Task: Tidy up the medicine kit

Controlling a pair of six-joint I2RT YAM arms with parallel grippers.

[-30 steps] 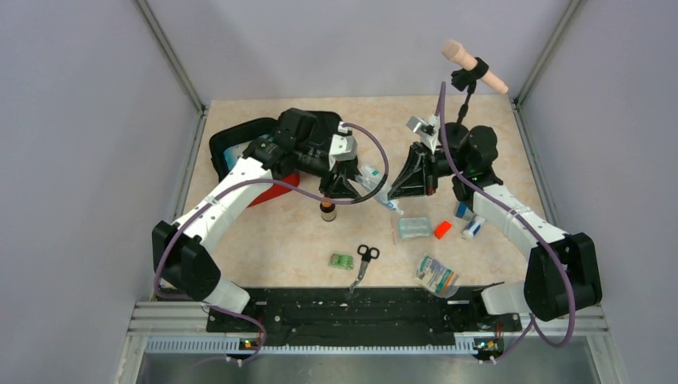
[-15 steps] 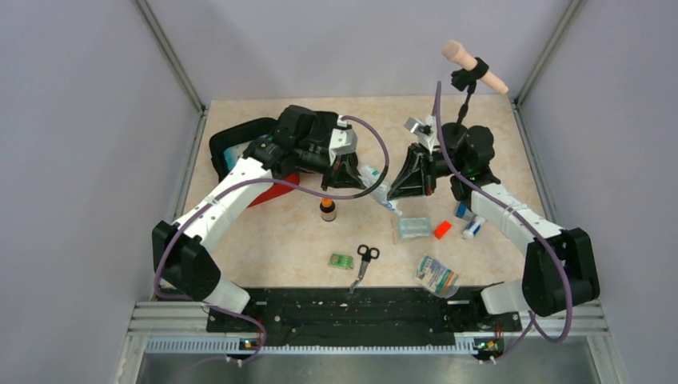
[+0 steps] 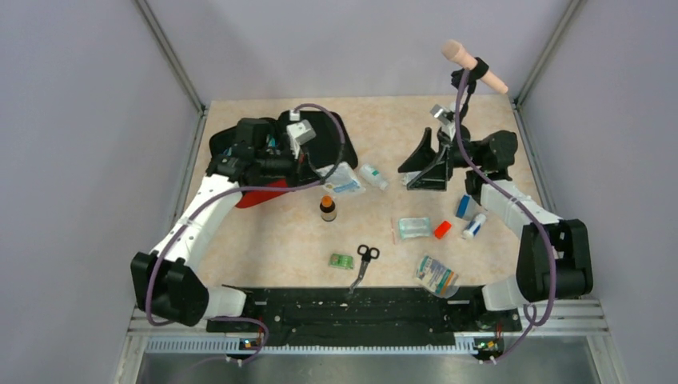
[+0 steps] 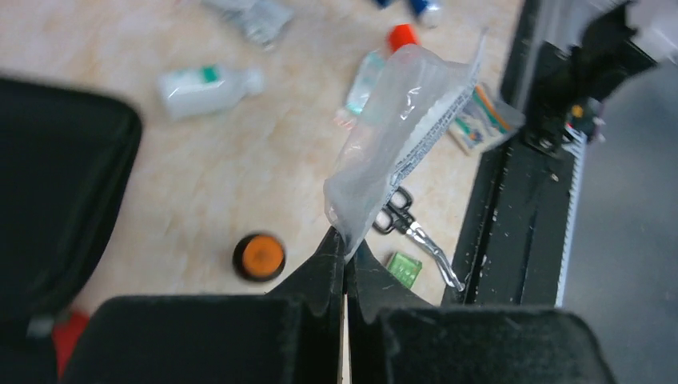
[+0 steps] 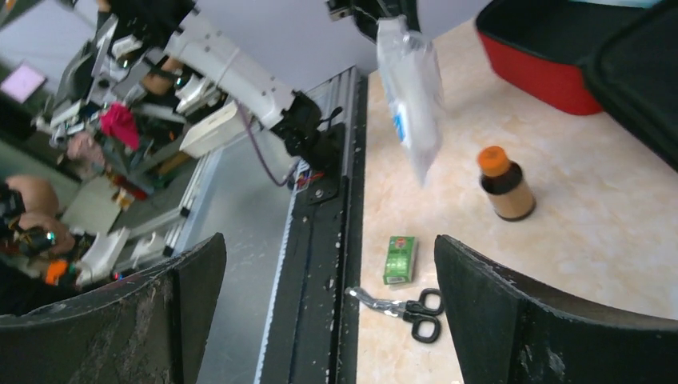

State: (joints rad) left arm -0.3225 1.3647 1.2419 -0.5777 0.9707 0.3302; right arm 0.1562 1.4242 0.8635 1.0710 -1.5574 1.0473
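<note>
The medicine kit [image 3: 262,194] lies open at the back left, a red case with a black lining [image 4: 56,176]; my left arm covers much of it. My left gripper [image 3: 318,170] is shut on a corner of a clear plastic packet [image 4: 400,128], which hangs in the air just right of the kit [image 5: 544,72]. From the right wrist view the packet [image 5: 412,96] dangles above the table. My right gripper [image 3: 408,178] stands wide open, apart from the packet, with nothing between its fingers [image 5: 560,320].
A brown bottle with an orange cap [image 3: 328,209] stands below the packet. A white bottle [image 3: 373,176], a clear pouch [image 3: 414,228], a small red block [image 3: 442,230], tubes [image 3: 472,220], a green box [image 3: 342,261], scissors [image 3: 364,262] and another pouch [image 3: 436,276] are scattered. A microphone [image 3: 473,66] stands at the back right.
Both grippers were at the packet. My left gripper shut on it and carried it left toward the kit. My right gripper opened, let it go and drew back to the right.
</note>
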